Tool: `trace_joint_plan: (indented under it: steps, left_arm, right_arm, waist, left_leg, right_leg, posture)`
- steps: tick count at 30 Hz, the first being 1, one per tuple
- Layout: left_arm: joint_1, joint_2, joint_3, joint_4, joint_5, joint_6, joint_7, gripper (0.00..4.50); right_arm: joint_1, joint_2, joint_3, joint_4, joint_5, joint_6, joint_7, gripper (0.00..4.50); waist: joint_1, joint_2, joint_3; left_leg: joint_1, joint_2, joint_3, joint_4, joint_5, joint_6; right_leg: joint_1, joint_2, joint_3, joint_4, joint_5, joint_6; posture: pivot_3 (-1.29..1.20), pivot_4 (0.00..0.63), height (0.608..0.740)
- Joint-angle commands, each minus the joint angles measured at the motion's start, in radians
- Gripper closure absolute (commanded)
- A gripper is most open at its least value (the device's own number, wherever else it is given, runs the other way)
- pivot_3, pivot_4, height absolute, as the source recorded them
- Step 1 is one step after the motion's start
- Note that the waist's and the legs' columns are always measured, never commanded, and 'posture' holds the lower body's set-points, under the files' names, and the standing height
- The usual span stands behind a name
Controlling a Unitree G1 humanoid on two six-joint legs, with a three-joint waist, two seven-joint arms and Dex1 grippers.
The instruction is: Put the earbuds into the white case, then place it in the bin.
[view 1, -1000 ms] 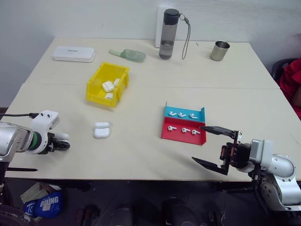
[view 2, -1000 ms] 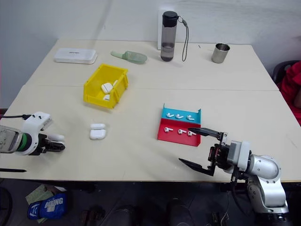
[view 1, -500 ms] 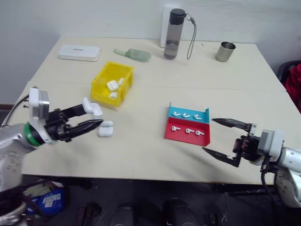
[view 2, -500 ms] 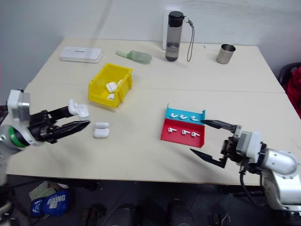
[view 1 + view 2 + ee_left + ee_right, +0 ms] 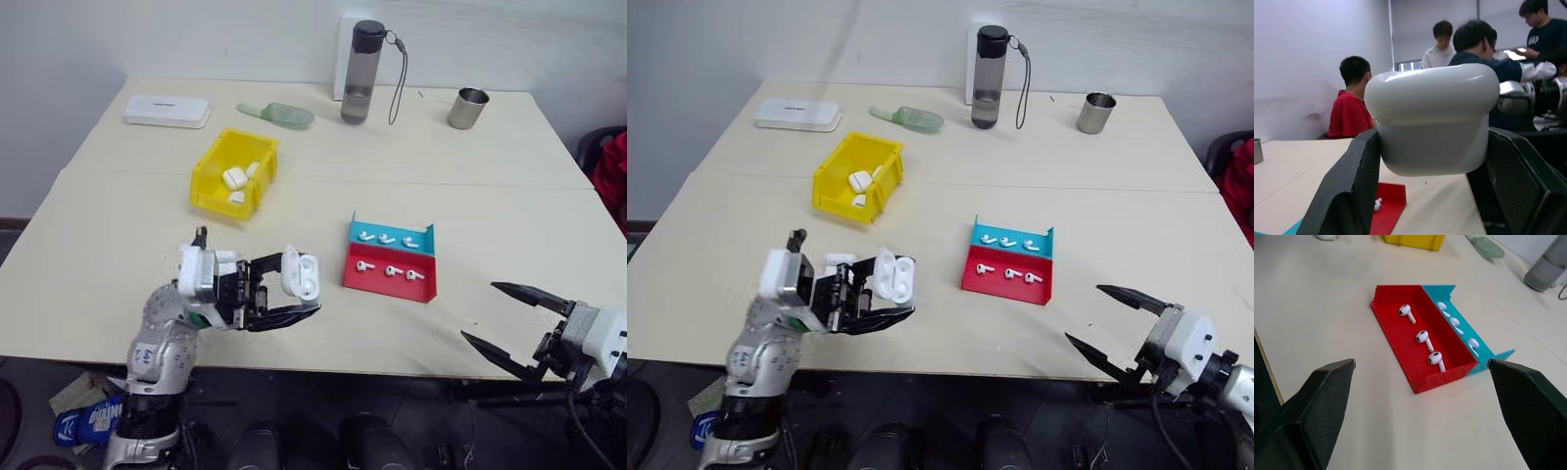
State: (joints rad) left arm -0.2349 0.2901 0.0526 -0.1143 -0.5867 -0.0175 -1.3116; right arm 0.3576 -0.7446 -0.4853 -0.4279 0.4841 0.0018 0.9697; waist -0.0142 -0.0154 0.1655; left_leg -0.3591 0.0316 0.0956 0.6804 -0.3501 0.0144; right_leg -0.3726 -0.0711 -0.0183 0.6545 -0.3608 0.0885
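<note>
Two grippers, left gripper (image 5: 294, 297) clamping white case (image 5: 301, 275), base hidden, right gripper (image 5: 517, 326) wide, empty

bin (image 5: 233, 174) behind case (image 5: 302, 275), tray (image 5: 390, 260) right

Glossy white case (image 5: 302, 275), yellow bin (image 5: 233, 173), red-and-blue tray (image 5: 392, 261), white earbuds (image 5: 1423, 337), cream table (image 5: 490, 196)

Three earbuds (image 5: 1423, 337) lie in the red tray (image 5: 1396, 328) on the counter (image 5: 1312, 303). More sit in the adjoining blue tray (image 5: 1484, 352). The jaws stand wide apart.
</note>
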Motion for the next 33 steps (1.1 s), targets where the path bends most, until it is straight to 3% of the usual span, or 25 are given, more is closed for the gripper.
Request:
trace_joint_plan:
  steps: [1,5,12,15,20,28,33]
  left_arm:
    - [0.008,0.015,-0.006,0.034,0.021,-0.092,-0.036,1.71]
    - [0.021,0.032,-0.012,0.037,0.009,-0.087,-0.033,1.71]
    - [0.026,0.043,-0.038,0.033,0.015,-0.102,-0.029,1.71]
    - [0.030,0.044,-0.047,0.027,0.018,-0.100,-0.018,1.71]
    - [0.042,0.049,-0.060,0.012,0.026,-0.097,0.008,1.71]
    - [0.063,0.057,-0.081,-0.025,0.034,-0.094,0.045,1.71]
    - [0.065,0.049,-0.096,-0.034,0.041,-0.094,0.065,1.71]
  right_arm:
    - [-0.149,-0.124,0.043,-0.085,-0.003,0.212,-0.102,0.00]
    - [-0.372,-0.260,0.168,-0.095,0.028,0.453,-0.130,0.00]
    - [-0.508,-0.470,0.385,-0.058,-0.007,0.689,-0.007,0.00]
    - [-0.565,-0.496,0.480,-0.036,-0.058,0.707,0.022,0.62]
    - [-0.662,-0.442,0.591,0.038,-0.154,0.654,0.035,2.31]
    - [-0.861,-0.408,0.695,0.112,-0.197,0.682,0.151,2.31]
    - [-0.968,-0.341,0.803,0.224,-0.304,0.662,0.166,2.31]
  waist:
    - [-0.012,0.001,0.000]
    - [-0.014,0.001,0.000]
    - [0.008,0.002,0.001]
    - [0.007,0.002,0.001]
    - [0.005,0.002,0.001]
    - [-0.013,0.003,0.002]
    - [-0.015,0.004,0.002]
  left_leg:
    - [0.000,0.000,0.000,0.001,0.000,0.000]
    - [-0.001,0.001,-0.002,0.000,0.001,-0.001]
    - [-0.010,-0.001,-0.008,0.002,-0.001,0.003]
    - [-0.010,-0.002,-0.008,0.003,-0.002,0.004]
    - [-0.010,-0.002,-0.008,0.003,-0.002,0.004]
    - [-0.010,-0.002,-0.010,0.003,-0.001,0.003]
    - [-0.010,-0.002,-0.010,0.003,-0.001,0.003]
  right_leg:
    - [0.000,0.000,0.000,0.000,0.000,0.000]
    - [-0.001,-0.001,-0.001,0.001,0.000,0.000]
    - [-0.005,-0.003,-0.005,0.000,0.000,0.001]
    - [-0.004,-0.006,-0.006,-0.002,0.001,0.001]
    - [-0.004,-0.006,-0.007,-0.003,0.001,0.001]
    - [-0.004,-0.006,-0.009,-0.002,0.001,0.001]
    - [-0.004,-0.006,-0.010,-0.002,0.001,0.001]
  posture:
    - [0.00,0.150,0.740]
    - [0.00,0.150,0.740]
    - [0.00,0.150,0.740]
    - [0.00,0.150,0.740]
    - [0.00,0.150,0.740]
    - [0.00,0.150,0.740]
    - [0.00,0.150,0.740]
